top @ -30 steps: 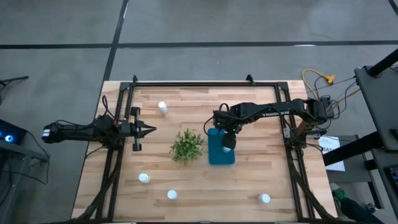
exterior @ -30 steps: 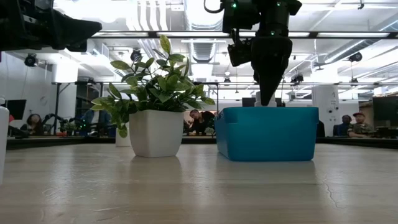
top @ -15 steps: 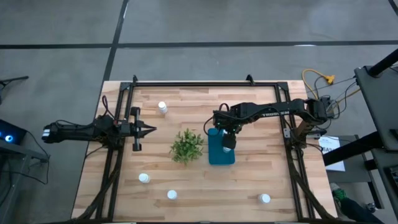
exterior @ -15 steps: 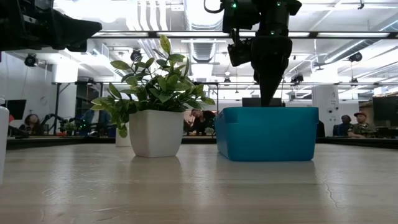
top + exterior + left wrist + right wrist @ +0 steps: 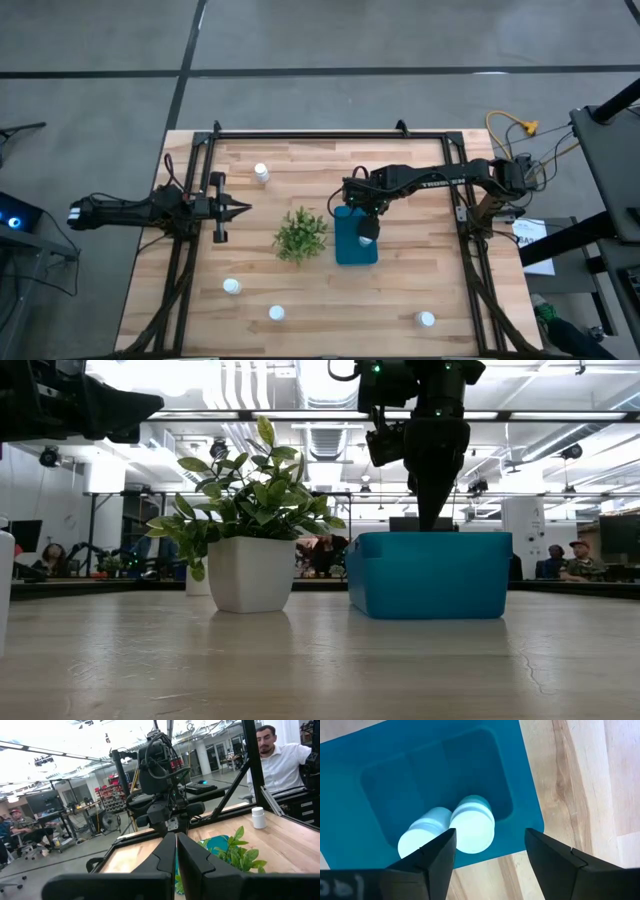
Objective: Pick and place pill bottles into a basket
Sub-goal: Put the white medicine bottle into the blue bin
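— From above, what do you see?
— The right gripper (image 5: 367,236) hangs over the teal basket (image 5: 350,250), which sits mid-table just beside the plant (image 5: 301,234). Four pill bottles stand out on the wood: one (image 5: 261,172) near the far edge, and three along the near side (image 5: 231,286), (image 5: 276,313), (image 5: 426,319). The left gripper (image 5: 238,208) waits at the left side, well apart from all of them.

— And level with the table?
— The right gripper's tip (image 5: 432,520) dips just behind the basket's rim (image 5: 430,575). The plant's white pot (image 5: 250,573) stands beside the basket.

— The left wrist camera?
— Its fingers (image 5: 167,855) are pressed together, nothing between them. One bottle (image 5: 257,817) stands on the table beyond, with a person in a white shirt (image 5: 282,757) behind it.

— The right wrist camera?
— Fingers (image 5: 437,852) spread wide and empty, straight over the basket (image 5: 380,760). Two bottles (image 5: 472,824), (image 5: 422,832) lie inside it, touching each other.
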Robot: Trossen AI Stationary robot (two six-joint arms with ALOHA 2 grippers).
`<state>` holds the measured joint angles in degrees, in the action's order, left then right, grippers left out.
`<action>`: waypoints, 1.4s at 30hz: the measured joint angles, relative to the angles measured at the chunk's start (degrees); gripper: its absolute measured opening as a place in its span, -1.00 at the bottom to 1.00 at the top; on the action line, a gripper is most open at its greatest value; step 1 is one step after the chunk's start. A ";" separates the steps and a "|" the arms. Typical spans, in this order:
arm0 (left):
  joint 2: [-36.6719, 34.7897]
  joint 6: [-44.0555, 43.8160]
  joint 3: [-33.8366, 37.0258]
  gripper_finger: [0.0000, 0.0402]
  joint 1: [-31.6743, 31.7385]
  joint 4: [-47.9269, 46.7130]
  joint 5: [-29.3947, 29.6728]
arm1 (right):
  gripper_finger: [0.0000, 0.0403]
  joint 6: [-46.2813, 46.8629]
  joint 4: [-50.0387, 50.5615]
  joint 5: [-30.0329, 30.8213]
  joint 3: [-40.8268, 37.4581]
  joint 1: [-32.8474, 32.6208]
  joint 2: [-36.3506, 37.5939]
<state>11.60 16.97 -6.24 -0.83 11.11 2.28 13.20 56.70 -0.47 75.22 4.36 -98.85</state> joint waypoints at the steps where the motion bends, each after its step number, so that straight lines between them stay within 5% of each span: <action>1: 0.00 0.00 0.00 -1.00 0.00 0.00 0.00 | 0.12 -0.17 0.01 0.00 0.00 0.00 0.00; 22: 0.00 0.00 0.00 -1.00 0.00 0.01 0.00 | 0.11 1.54 6.59 -4.72 3.23 -2.06 0.25; 42: 0.00 -0.02 0.00 -1.00 0.01 0.00 0.00 | 0.11 14.07 10.14 -4.46 3.19 -15.61 4.33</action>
<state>11.60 16.95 -6.24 -0.82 11.11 2.28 27.27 66.84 -4.93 78.41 -11.25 -94.52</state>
